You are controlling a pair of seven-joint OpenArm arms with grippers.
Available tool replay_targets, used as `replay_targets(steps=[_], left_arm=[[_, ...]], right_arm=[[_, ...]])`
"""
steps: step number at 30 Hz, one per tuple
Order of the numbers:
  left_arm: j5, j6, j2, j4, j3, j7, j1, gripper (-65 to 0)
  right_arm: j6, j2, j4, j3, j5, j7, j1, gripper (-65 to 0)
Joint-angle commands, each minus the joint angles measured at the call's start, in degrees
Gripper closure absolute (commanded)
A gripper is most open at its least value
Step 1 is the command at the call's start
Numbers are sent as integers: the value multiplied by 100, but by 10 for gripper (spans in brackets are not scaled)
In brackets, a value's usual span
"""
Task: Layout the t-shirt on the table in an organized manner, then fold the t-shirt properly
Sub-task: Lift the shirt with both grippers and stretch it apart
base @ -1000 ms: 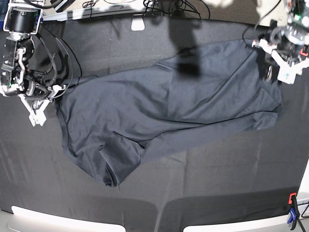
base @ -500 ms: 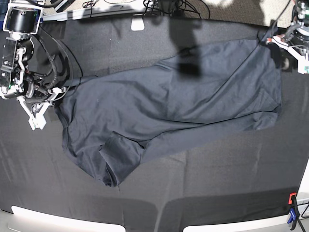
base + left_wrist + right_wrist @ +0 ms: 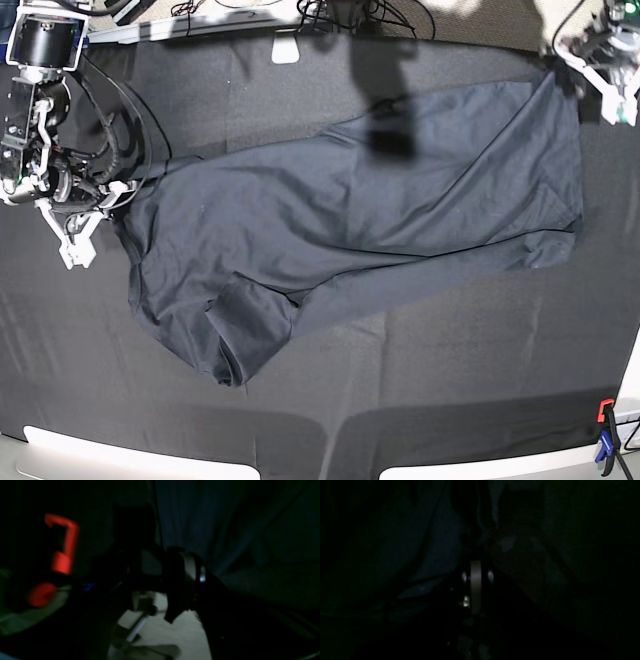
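Note:
The dark charcoal t-shirt [image 3: 350, 220] lies spread at a slant across the black table [image 3: 450, 380], with one sleeve folded under at the lower left. My left gripper [image 3: 600, 75] is at the far right corner, and the shirt's upper right corner lies near it. The left wrist view is dark and blurred, with shirt cloth [image 3: 200, 517] above the part-open fingers [image 3: 185, 567]. My right gripper [image 3: 75, 240] is well above the table by the shirt's left edge. In the dark right wrist view its jaws look shut [image 3: 475, 585]. Cloth between them cannot be made out.
An orange and blue clamp [image 3: 604, 435] is at the front right edge. A red clamp [image 3: 62, 545] shows in the left wrist view. A white block [image 3: 286, 50] and cables [image 3: 350, 15] lie along the back edge. Black cables hang by the right arm [image 3: 120, 140].
My left gripper has moved back toward the far right corner. The shirt's upper right corner has stayed about where it was. The right arm has hardly moved.

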State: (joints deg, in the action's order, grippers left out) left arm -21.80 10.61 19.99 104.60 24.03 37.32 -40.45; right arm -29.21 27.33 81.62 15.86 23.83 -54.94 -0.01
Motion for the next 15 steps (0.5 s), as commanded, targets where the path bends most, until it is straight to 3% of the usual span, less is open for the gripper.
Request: replay_targets(steps=[1, 8, 12, 15], left_arm=[[-188, 149, 66, -63, 46, -90, -11, -215], [-1305, 1381, -87, -597, 46, -46, 133, -205], [-1683, 1613, -157, -588, 46, -72, 334, 0], [-1779, 1781, -155, -540, 59, -129, 501, 0]], right_arm=[[-42, 107, 109, 31, 42, 105, 92, 0], [-42, 107, 109, 31, 42, 105, 92, 0], [-42, 107, 109, 31, 39, 92, 92, 0], [-42, 109, 109, 31, 39, 98, 94, 0]])
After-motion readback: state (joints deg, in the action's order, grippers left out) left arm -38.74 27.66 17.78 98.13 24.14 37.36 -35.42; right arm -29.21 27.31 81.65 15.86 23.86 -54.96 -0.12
